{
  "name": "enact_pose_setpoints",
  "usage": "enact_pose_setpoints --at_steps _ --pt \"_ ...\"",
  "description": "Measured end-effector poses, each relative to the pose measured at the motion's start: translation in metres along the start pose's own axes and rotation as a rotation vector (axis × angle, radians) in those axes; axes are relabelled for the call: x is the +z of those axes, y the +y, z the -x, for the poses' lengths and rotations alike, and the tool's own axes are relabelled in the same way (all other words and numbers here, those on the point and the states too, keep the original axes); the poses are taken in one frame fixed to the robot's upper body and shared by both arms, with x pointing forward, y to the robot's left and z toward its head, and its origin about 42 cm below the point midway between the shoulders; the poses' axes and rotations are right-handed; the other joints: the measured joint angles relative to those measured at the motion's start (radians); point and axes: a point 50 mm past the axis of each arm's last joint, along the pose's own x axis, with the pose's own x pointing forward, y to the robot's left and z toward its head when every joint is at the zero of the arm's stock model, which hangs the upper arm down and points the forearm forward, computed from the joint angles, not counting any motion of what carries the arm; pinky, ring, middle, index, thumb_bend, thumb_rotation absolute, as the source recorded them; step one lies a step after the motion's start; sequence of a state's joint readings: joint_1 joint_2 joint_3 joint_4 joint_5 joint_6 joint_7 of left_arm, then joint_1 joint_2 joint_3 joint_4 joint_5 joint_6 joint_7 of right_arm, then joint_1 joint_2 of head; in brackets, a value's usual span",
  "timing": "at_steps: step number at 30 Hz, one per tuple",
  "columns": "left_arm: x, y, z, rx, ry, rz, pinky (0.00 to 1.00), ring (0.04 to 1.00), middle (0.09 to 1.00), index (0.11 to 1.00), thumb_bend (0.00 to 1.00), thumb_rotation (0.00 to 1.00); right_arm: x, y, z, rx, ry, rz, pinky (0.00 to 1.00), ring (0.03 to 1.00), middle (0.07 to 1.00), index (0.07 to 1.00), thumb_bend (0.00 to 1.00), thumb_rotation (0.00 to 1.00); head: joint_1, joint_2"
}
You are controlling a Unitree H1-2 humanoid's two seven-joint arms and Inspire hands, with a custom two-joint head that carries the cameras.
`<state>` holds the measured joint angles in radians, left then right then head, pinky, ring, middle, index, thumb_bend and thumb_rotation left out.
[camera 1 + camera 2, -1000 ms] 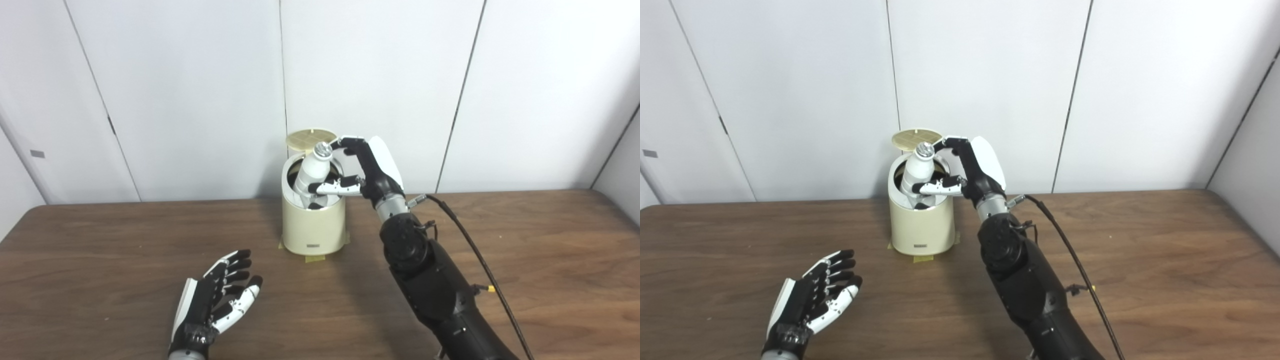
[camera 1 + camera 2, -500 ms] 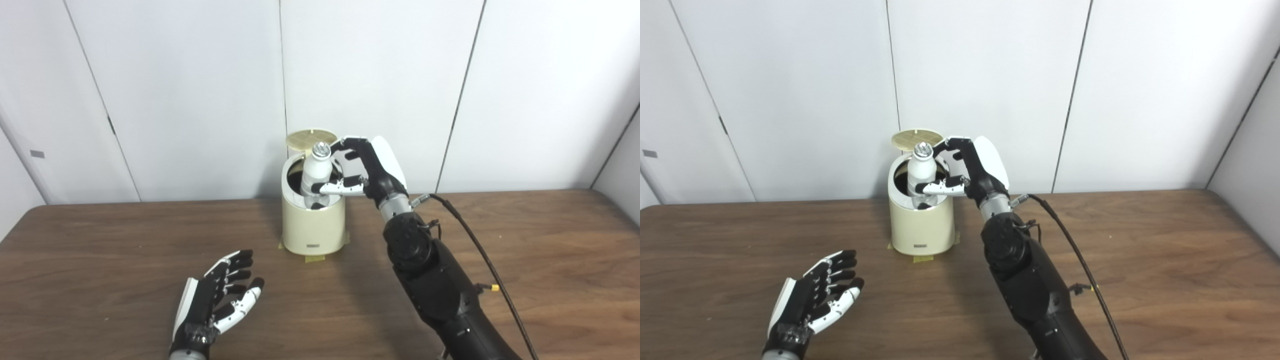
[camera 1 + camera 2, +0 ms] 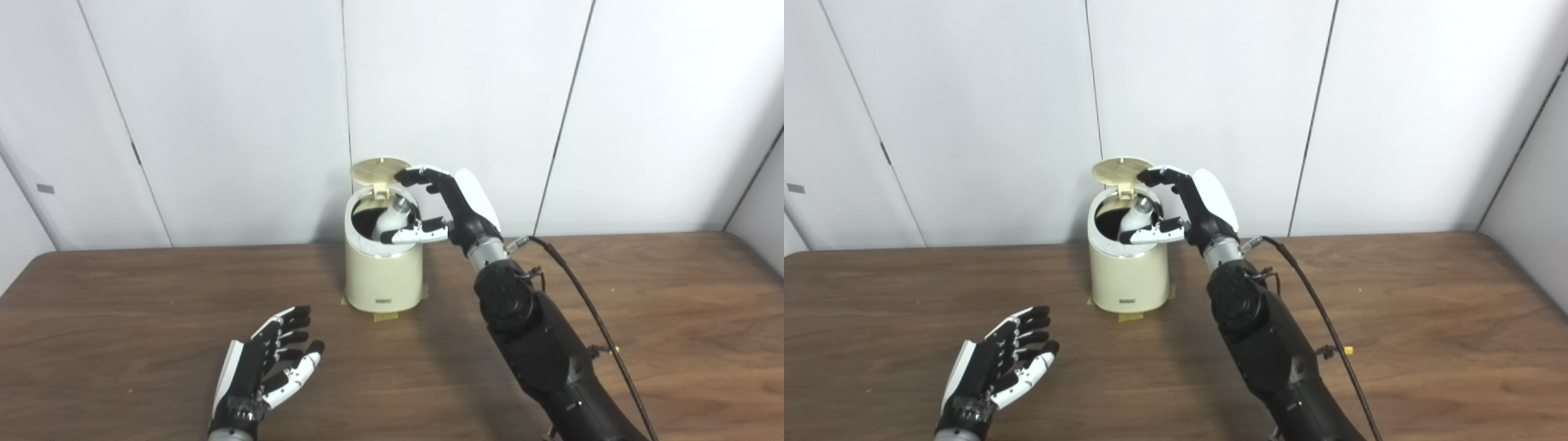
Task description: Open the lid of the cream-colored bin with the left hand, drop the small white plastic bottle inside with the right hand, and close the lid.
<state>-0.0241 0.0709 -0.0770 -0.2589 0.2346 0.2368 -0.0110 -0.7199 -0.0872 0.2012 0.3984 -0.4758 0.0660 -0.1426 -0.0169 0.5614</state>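
Note:
The cream-colored bin stands at the back middle of the table, its round lid tipped up behind the opening. The small white bottle leans inside the bin, only its upper part showing above the rim. My right hand hovers over the bin's right rim with fingers spread; its thumb lies across the front of the opening and its fingertips reach near the lid. Nothing is held in it. My left hand rests open near the table's front left, palm facing inward.
A strip of yellow tape sticks out under the bin's base. A black cable runs from my right wrist over the table. White wall panels stand close behind the bin.
The right hand let go of the bottle, which dropped and tipped down into the bin. The fingers have spread and risen toward the lid. The left hand has not moved.

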Motion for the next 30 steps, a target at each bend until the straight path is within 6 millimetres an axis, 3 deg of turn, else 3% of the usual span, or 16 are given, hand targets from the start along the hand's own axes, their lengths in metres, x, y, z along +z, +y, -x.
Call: enact_pose_setpoints --at_steps 4,6,7,8,9,11,20,30 --pt "0.0 0.0 0.0 0.0 0.0 0.0 0.7 0.778 0.814 0.824 0.42 0.19 0.001 0.0 0.0 0.004 -0.001 0.005 0.76 0.803 0.776 0.736 0.94 0.22 0.0 0.0" --pt "0.0 0.0 0.0 0.0 0.0 0.002 0.7 0.775 0.812 0.825 0.41 0.18 0.001 -0.001 0.0 0.001 0.0 0.002 0.67 0.74 0.724 0.689 0.91 0.16 -0.002 0.0" --pt "0.0 0.0 0.0 0.0 0.0 0.002 0.7 0.773 0.81 0.824 0.42 0.18 0.001 -0.001 0.0 -0.008 0.001 -0.011 0.59 0.659 0.65 0.62 0.88 0.09 -0.002 0.0" --pt "0.0 0.0 0.0 0.0 0.0 0.001 0.7 0.773 0.81 0.823 0.41 0.18 0.001 -0.001 0.0 -0.034 0.005 -0.041 0.52 0.591 0.584 0.545 0.71 0.05 -0.002 0.0" --pt "0.0 0.0 0.0 0.0 0.0 0.001 0.7 0.773 0.81 0.823 0.41 0.17 0.001 -0.002 0.001 -0.069 0.009 -0.068 0.46 0.523 0.542 0.51 0.62 0.02 -0.002 0.0" --pt "0.0 0.0 0.0 0.0 0.0 0.002 0.7 0.774 0.808 0.824 0.42 0.18 0.001 -0.001 0.004 -0.138 0.005 -0.107 0.39 0.452 0.501 0.49 0.54 0.0 -0.002 0.002" --pt "0.0 0.0 0.0 0.001 -0.001 0.004 0.7 0.777 0.814 0.829 0.42 0.2 0.003 -0.008 0.01 -0.224 -0.001 -0.118 0.37 0.437 0.482 0.486 0.52 0.0 -0.005 -0.002" --pt "0.001 0.001 -0.002 0.005 -0.008 0.023 0.72 0.787 0.815 0.826 0.4 0.19 -0.018 -0.03 0.032 -0.25 0.015 -0.138 0.38 0.43 0.473 0.512 0.52 0.0 0.005 -0.003"
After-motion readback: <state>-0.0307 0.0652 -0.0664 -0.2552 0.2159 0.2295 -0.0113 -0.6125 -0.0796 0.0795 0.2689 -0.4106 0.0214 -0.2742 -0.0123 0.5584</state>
